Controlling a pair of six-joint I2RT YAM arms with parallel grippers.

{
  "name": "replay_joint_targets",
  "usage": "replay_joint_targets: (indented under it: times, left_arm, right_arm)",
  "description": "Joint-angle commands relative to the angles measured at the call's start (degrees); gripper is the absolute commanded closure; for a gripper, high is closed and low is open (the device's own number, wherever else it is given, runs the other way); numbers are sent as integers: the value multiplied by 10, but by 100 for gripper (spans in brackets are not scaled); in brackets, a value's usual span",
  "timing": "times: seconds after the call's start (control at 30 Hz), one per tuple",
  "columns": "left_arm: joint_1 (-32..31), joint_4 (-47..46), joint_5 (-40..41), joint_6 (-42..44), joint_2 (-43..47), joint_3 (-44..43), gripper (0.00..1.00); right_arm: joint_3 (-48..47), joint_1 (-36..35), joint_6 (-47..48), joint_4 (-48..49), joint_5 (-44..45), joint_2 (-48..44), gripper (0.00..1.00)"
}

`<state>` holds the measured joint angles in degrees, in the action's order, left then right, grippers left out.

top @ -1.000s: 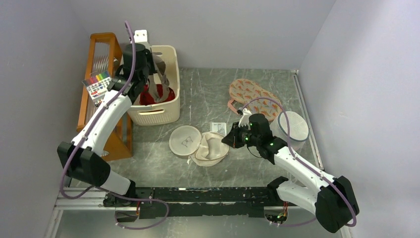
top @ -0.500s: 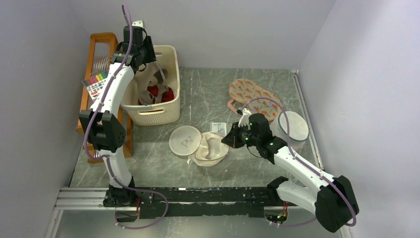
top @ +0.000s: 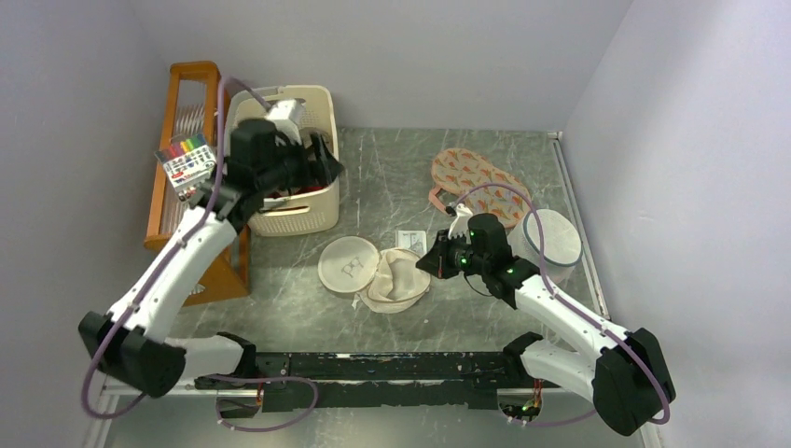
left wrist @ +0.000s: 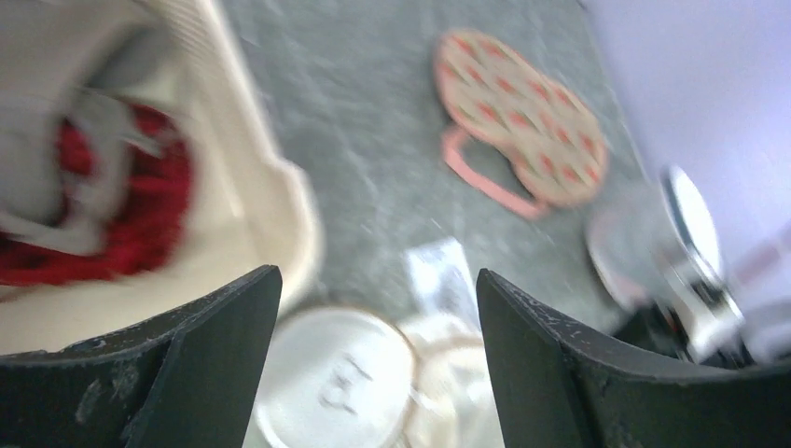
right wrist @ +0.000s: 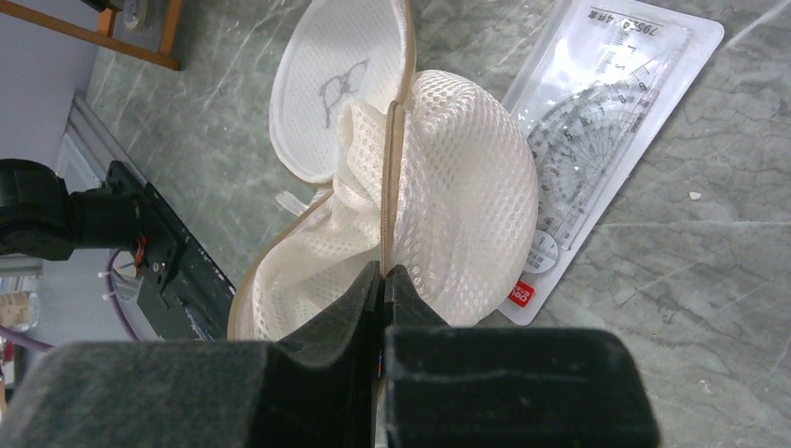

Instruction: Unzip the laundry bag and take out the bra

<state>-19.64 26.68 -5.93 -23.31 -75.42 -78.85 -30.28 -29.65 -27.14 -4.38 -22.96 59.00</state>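
Right wrist: the laundry bag [right wrist: 466, 187] lies open mid-table, its zip rim pinched in the closed jaws of the right gripper [right wrist: 384, 273].
A ruler set [right wrist: 606, 112] touches its far side; the left gripper [left wrist: 373, 278], jaws wide and empty, hangs beside the far-left basket [left wrist: 280, 196].

The cream mesh laundry bag [top: 401, 280] lies unzipped on the desk [top: 392, 187], its squiggle-marked flat face flopped open leftward, its mesh body crumpled alongside.
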Motion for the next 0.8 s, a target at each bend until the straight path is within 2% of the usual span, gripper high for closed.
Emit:
replay_joint_targets:
  times: [0.0,0.1,0.23,0.4,0.6,0.67,0.77]
  left_arm:
    - [-89,-42,-73,-73,85,111,13]
    - [-157,-102,-80,-140,139,209,9]
    - [-234,-75,-13,-172,156,273,9]
    - [-252,-84,-5,-211,152,343,12]
    - [-253,81,216,-246,92,313,13]
    - [-253,103,269,-246,60,308,13]
    - [-253,110,307,-266,10,301,15]
  right_arm:
    - [12,-2,-3,29,-5,3,100]
    - [15,-2,-4,36,-9,10,100]
    - [17,-2,-2,34,-7,9,100]
    - [19,-2,1,27,-4,3,100]
    - [28,-2,-6,29,-2,-8,100]
    - [29,-2,-6,29,-4,-8,100]
    - [25,-2,-2,24,-3,-6,100]
